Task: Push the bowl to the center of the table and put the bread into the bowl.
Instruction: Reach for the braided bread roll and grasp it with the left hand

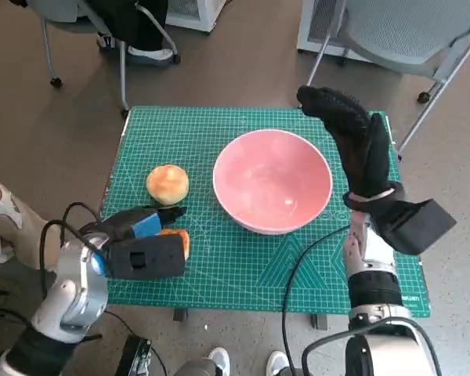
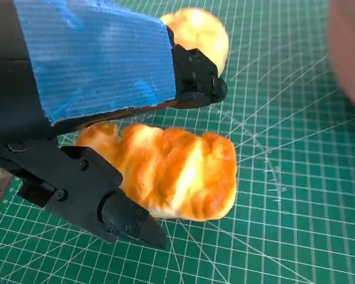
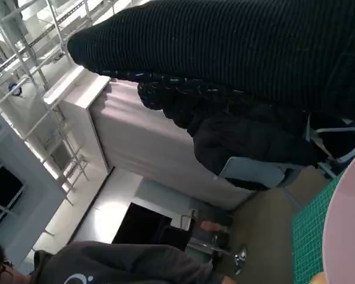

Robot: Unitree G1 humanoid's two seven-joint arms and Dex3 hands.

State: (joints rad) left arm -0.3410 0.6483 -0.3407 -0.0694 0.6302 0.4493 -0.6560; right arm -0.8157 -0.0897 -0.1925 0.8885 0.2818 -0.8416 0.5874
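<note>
Head view: pink bowl [image 1: 272, 181], round, smooth and glossy, sits on the green gridded mat [image 1: 219, 141] that covers the desk, slightly toward 3 o'clock of mat centre. Round bun [image 1: 168, 184] lies at 9 o'clock of the bowl, near it but apart. Loaf [image 1: 177, 242] is at 8 o'clock of the bowl, mostly hidden under the left hand [image 1: 141, 239]; only an orange edge shows, so its long axis can't be read here. Right hand [image 1: 352, 141] in knit glove is raised at 3 o'clock of the bowl, fingers extended and together, holding nothing. Whether it touches the rim I can't tell. Chair legs and floor around the desk; feet at the lower edge.

Left wrist view: loaf [image 2: 177, 171] is oblong, golden-brown, ridged crust, glossy patches, lying flat on the mat [image 2: 296, 225]. Its long axis runs along the hand's reach, between the two black fingers [image 2: 112, 207]. Left hand [image 2: 94, 77] is spread wide, straddling the loaf, one finger to each long side. Contact isn't clear; the loaf is not lifted. Near end of the loaf is cut off by the finger. Bun [image 2: 198, 29] is beyond the far finger, partly hidden. Blurred pink bowl [image 2: 349, 53] edge at the picture's border.

Right wrist view: glove [image 3: 236, 53] fills the top as a dark ribbed band; fingers hardly show. Bowl rim [image 3: 346, 236] and a strip of mat [image 3: 307, 236] are cut off at the corner. A seated person [image 3: 106, 263] in a dark top, shelving and a chair behind.
</note>
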